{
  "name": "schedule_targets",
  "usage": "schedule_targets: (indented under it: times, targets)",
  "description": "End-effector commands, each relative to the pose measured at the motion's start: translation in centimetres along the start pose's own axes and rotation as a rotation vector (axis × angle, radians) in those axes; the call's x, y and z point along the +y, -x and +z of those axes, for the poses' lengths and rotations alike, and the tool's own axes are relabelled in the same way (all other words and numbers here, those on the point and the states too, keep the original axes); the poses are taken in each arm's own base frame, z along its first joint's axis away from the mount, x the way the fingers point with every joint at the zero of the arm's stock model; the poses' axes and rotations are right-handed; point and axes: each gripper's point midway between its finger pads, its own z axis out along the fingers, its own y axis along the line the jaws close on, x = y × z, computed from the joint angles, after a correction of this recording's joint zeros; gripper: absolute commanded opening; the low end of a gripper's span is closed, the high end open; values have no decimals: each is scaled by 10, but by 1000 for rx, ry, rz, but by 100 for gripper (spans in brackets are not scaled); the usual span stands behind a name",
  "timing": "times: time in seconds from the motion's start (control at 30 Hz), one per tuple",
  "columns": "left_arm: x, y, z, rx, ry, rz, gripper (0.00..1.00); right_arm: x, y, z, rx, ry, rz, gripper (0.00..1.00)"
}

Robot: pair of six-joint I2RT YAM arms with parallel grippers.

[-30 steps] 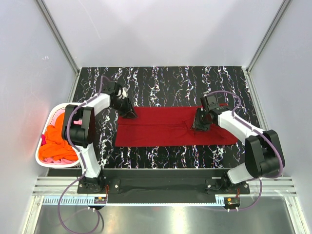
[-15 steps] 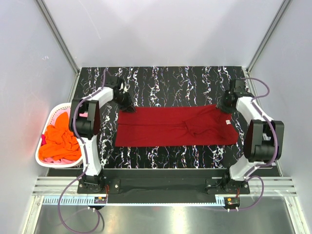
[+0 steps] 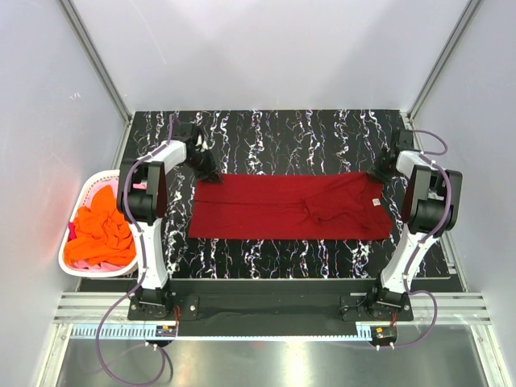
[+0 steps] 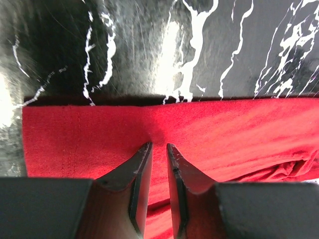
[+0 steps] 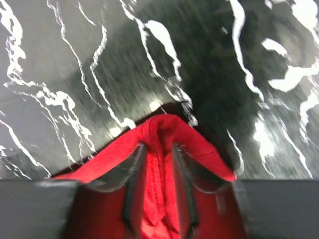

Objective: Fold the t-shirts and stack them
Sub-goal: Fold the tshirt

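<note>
A dark red t-shirt point(image 3: 266, 210) lies spread in a long strip across the black marbled table point(image 3: 306, 137), with a rumpled fold right of its middle. My left gripper point(image 3: 207, 171) sits at the shirt's far left corner. In the left wrist view its jaws point(image 4: 158, 144) stand almost together, pinching a pucker of the red cloth point(image 4: 224, 129). My right gripper point(image 3: 379, 172) is at the far right corner. In the right wrist view it point(image 5: 158, 145) is shut on a raised ridge of the cloth point(image 5: 160, 124). Orange point(image 3: 101, 234) and pink point(image 3: 101, 192) t-shirts lie heaped in a basket.
The white plastic basket point(image 3: 90, 274) stands off the table's left edge, beside the left arm. Grey walls enclose the table at the back and on both sides. A metal rail point(image 3: 266, 310) runs along the near edge by the arm bases.
My right gripper has travelled from right of the shirt's middle out to the far right. The left gripper shifted slightly back at its corner.
</note>
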Motion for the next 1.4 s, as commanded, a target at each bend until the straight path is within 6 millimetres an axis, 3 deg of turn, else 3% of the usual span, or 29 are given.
schedule_targets:
  times: [0.0, 0.17, 0.3, 0.47, 0.67, 0.7, 0.83, 0.93, 1.03, 1.13, 1.17, 1.23, 1.27, 1.37]
  targets:
    - [22, 11, 10, -15, 51, -28, 25, 12, 27, 11, -65, 38, -38, 32]
    - [22, 19, 10, -34, 51, -61, 24, -15, 36, 16, -85, -51, 16, 0]
    - [23, 25, 10, -65, 66, -101, 21, -26, 48, 17, -118, -99, 31, 0]
    - [22, 28, 10, -96, 67, -138, 21, -23, 47, 3, -143, -96, 129, 0]
    - [-6, 32, -9, -99, -46, -98, 23, 22, 59, -12, -114, 120, 93, 20]
    - [-13, 34, -17, -110, -66, -89, 23, 26, 56, -16, -96, 132, 99, 28]
    - [-29, 38, -41, -149, -110, -53, 24, 27, 48, -44, -102, 136, 132, 38]
    - [-37, 35, -54, -167, -130, -24, 26, 27, 32, -52, -73, 153, 151, 39]
    - [-52, 27, -62, -162, -170, 23, 27, 23, 12, -52, -33, 152, 166, 39]
    - [-82, 14, -72, -150, -230, 106, 31, 15, -7, -57, -12, 138, 157, 41]
    - [-101, 1, -75, -136, -261, 151, 31, 10, -19, -58, 12, 127, 172, 43]
    - [-121, -17, -77, -120, -284, 191, 35, 7, -31, -71, 24, 112, 197, 43]
    - [-142, -39, -75, -96, -308, 241, 36, -2, -44, -73, 49, 71, 240, 43]
    - [-177, -76, -72, -48, -405, 260, 39, -21, -75, -82, 100, -17, 315, 40]
